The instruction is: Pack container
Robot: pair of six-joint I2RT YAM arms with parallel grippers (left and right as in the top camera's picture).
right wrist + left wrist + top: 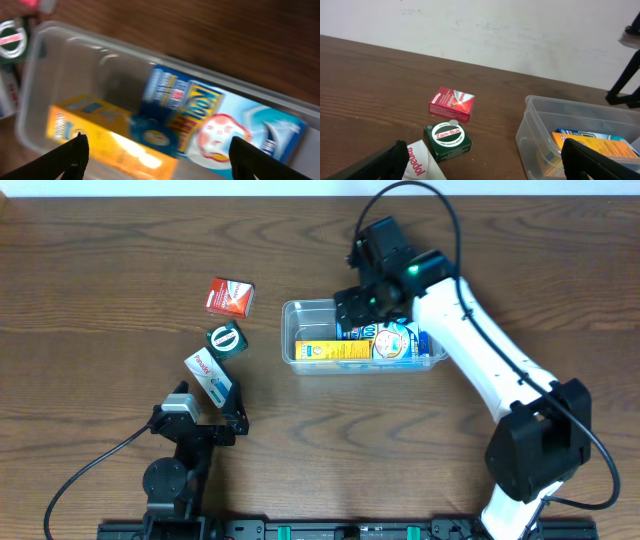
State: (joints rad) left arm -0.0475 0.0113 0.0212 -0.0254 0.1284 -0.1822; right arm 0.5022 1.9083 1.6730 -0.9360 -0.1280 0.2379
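The clear plastic container (292,330) stands mid-table and holds an orange box (338,352) and a blue Kool Fever box (397,340). My right gripper (362,308) is open and empty, just above the container's far side; its wrist view shows the container (60,55) with the orange box (100,135) and blue box (200,120) below the fingers (157,155). My left gripper (208,418) is open and empty near the table's front, next to a white Panadol box (208,373). Its wrist view shows the container (535,125) to the right.
A red box (230,296) and a green Zam-Buk box (225,340) lie left of the container, also in the left wrist view as the red box (451,104), the green box (447,141) and the Panadol box (422,162).
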